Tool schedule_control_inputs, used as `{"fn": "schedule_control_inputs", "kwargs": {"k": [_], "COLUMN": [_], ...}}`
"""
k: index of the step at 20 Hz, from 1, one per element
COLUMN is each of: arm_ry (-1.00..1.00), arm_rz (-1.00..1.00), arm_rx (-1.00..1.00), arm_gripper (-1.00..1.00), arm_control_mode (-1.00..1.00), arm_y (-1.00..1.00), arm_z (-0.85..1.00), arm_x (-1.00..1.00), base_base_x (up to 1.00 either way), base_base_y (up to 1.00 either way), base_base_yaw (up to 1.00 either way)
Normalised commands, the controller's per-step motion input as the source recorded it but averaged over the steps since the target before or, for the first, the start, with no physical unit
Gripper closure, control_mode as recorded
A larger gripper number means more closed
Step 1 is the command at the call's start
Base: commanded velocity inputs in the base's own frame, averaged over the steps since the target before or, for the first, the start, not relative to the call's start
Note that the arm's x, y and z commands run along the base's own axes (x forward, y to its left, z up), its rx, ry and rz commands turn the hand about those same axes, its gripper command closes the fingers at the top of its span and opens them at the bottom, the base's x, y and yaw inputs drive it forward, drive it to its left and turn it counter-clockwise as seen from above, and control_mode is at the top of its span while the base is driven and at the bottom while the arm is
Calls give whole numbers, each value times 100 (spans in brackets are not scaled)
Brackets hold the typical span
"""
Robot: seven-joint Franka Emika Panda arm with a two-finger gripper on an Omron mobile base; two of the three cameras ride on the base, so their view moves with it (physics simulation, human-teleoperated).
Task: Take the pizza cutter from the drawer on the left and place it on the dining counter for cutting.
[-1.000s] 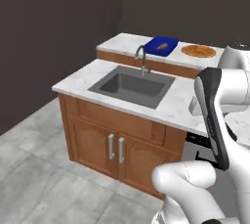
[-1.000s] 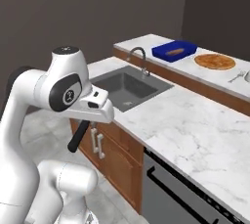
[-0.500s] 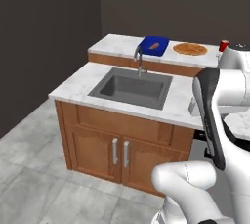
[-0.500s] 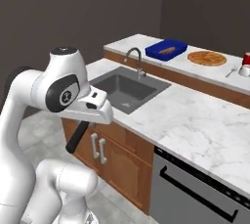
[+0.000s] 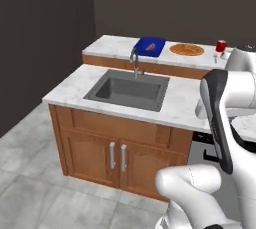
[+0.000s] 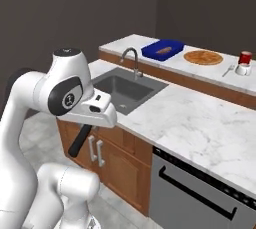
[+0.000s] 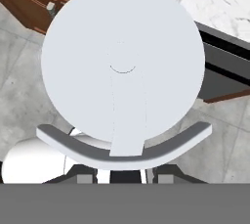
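Dark walls, grey tiled floor, wooden cabinets

Pale silvery-grey pizza cutter, white grey-veined dining counter, blue tray, orange-brown pizza.

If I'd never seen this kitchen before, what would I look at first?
Probably the big round silvery wheel of the pizza cutter, held right up close in the hand view with the jaws shut on its handle. After that, the grey sink sunk into the white marble worktop over the brown cupboards. Behind it, on the far counter, sit a bright blue tray and a round pizza.
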Motion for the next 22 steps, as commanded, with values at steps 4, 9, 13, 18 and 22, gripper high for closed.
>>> {"fn": "schedule_control_inputs", "kwargs": {"k": [4,9,13,18,22], "arm_ry": [0,0,0,0,0], "arm_rz": [0,0,0,0,0], "arm_rx": [0,0,0,0,0], "arm_gripper": [100,100,100,100,100], "arm_control_mode": [100,100,100,100,100], "arm_y": [0,0,0,0,0], "arm_z": [0,0,0,0,0], "arm_x": [0,0,0,0,0], "base_base_x": [79,78,29,0,-1], "base_base_y": [17,16,23,67,100], "base_base_yaw": [12,59,77,63,40]}}
